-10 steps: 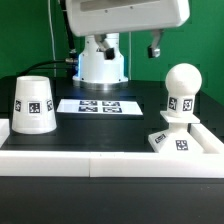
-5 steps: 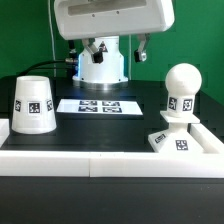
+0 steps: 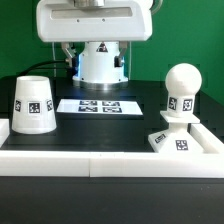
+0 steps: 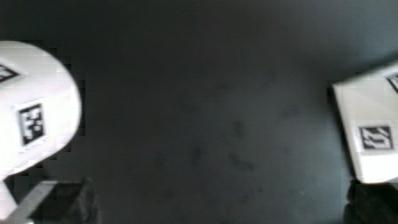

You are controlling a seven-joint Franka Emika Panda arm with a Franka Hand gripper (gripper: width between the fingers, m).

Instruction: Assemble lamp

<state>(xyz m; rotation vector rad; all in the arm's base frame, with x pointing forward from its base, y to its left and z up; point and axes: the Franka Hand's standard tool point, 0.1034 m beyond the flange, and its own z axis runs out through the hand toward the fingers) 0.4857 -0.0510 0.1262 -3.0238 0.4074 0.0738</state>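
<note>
The tapered white shade (image 3: pixel 32 104) stands at the exterior view's left. The round-headed bulb (image 3: pixel 182 92) stands upright on the flat angular base (image 3: pixel 172 138) at the exterior view's right. My gripper (image 3: pixel 97 58) hangs high above the middle of the table, between them, open and empty. In the wrist view my gripper (image 4: pixel 217 205) shows its dark fingers (image 4: pixel 54 200) far apart over dark table. The rounded shade (image 4: pixel 27 110) lies at one side of that view and a straight-edged tagged white part (image 4: pixel 374 130), probably the base, at the other.
The marker board (image 3: pixel 98 105) lies flat between shade and base. The white robot pedestal (image 3: pixel 100 70) stands behind it. A low white wall (image 3: pixel 110 160) runs along the front and turns up both sides of the dark table.
My gripper has moved steadily toward the exterior view's left, from nearer the bulb to above the table's middle. The lamp parts have not moved.
</note>
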